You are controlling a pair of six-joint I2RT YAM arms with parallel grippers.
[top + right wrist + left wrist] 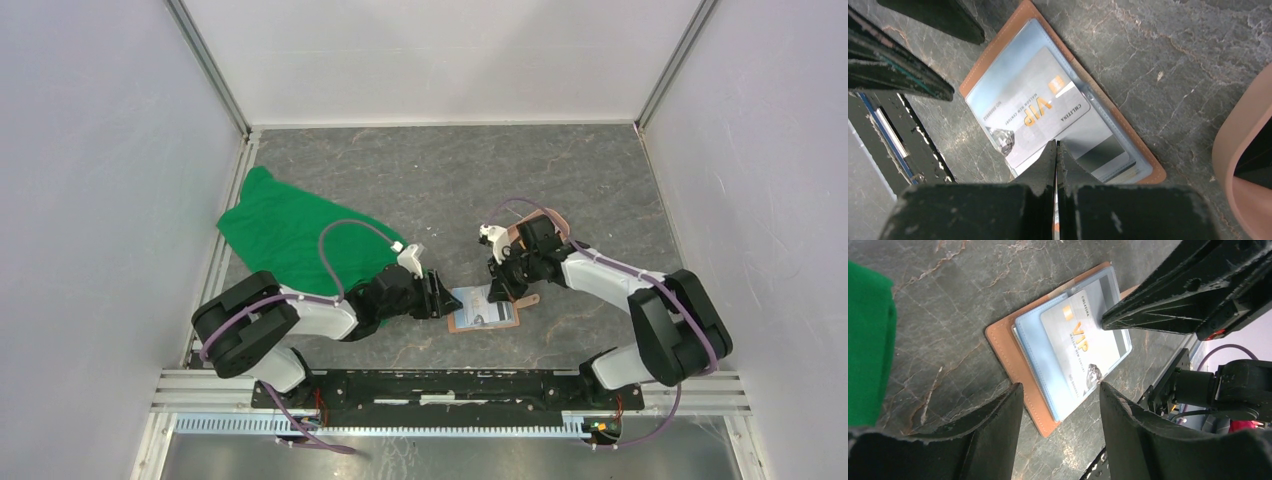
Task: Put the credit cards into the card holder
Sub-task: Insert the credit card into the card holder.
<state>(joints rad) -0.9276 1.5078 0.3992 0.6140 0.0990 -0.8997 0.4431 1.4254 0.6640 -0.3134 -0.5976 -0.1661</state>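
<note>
Small flat tan-orange leather-like card holder (pixel 487 312) lies opened flat on the grey marble-patterned table (pixel 420 170), front centre, between the two grippers. Its blue-grey pocket page faces up, and its short snap strap tab (pixel 528 299) sticks out on the right arm's side

One pale thin rectangular VIP card (pixel 1075 347) with orange lettering lies on the pocket page, inside the holder's outline, slightly skewed to the pocket edges. Cannot tell whether one end is tucked under the clear sleeve or just lying on top

Right gripper (pixel 1056 146): fingers pressed together, nothing between them, the joined tip down on the VIP card at one long edge. The left wrist view shows the same closed tip touching the card face beside the orange print. The arm reaches in from the right, wrist tilted down over the holder

Left gripper (pixel 1060 387): fingers apart, holding nothing, low at the holder's edge on the left arm's side. A corner of the holder and one end of the card show in the gap between the two fingers. Cannot tell if either finger touches the leather or the table

Crumpled green cloth (pixel 285 225) lies at rear left, well apart from the holder, behind the left arm

Salmon-pink oval tray (pixel 1243 150) sits just beyond the right wrist, mostly hidden by that arm in the top view; only its rim shows in the right wrist view, near the holder but not touching it
</note>
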